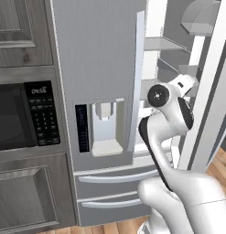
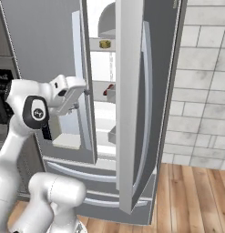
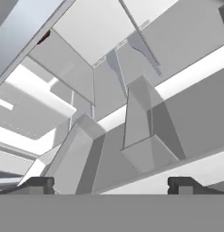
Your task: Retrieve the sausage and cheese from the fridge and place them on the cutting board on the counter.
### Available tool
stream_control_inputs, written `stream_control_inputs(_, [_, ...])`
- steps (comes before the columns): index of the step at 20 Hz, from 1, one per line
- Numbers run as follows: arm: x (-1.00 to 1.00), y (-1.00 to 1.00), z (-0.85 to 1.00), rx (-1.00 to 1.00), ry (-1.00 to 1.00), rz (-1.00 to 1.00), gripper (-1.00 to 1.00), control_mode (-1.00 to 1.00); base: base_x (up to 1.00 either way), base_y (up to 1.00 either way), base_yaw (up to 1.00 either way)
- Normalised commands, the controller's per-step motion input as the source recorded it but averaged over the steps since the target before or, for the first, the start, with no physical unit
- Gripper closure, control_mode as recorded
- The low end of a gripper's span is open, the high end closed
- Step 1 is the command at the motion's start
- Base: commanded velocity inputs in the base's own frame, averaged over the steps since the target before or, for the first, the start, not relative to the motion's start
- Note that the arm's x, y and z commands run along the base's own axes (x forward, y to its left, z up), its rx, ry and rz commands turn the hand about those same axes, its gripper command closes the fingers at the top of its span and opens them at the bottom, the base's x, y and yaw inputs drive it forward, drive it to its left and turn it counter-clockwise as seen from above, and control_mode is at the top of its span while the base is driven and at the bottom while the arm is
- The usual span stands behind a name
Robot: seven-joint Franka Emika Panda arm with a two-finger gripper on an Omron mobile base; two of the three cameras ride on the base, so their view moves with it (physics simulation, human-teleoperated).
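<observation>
We reach into tall silver-grey French-door fridge point(image 2: 132, 113), right door ajar. Gripper point(image 3: 111, 186) spread wide, empty. Small dark red-brown sausage point(image 2: 108, 89) on middle shelf, far behind door edge. Likely light, firm, round, prone to roll; pinch across middle.

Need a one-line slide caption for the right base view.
Arm reaching past the open fridge door toward white shelves, where a dark red sausage sits.

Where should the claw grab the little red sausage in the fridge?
Probably around its middle, coming straight in through the fridge's open right side. The sausage sits back from a shelf's front edge, mostly hidden behind the door edge, so its exact pose is unclear. The open claw has room.
</observation>
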Motion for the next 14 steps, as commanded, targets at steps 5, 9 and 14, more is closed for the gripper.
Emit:
stream_control_inputs(5, [0.45,-0.29,-0.11,-0.07,-0.01,-0.01,-1.0,-1.0,0.0,0.0,0.0])
stream_control_inputs(9, [0.39,-0.18,-0.23,-0.07,0.0,0.0,-1.0,-1.0,0.0,0.0,0.0])
stream_control_inputs(14, [0.13,-0.4,-0.09,-0.07,0.0,-0.02,-1.0,-1.0,0.0,0.0,0.0])
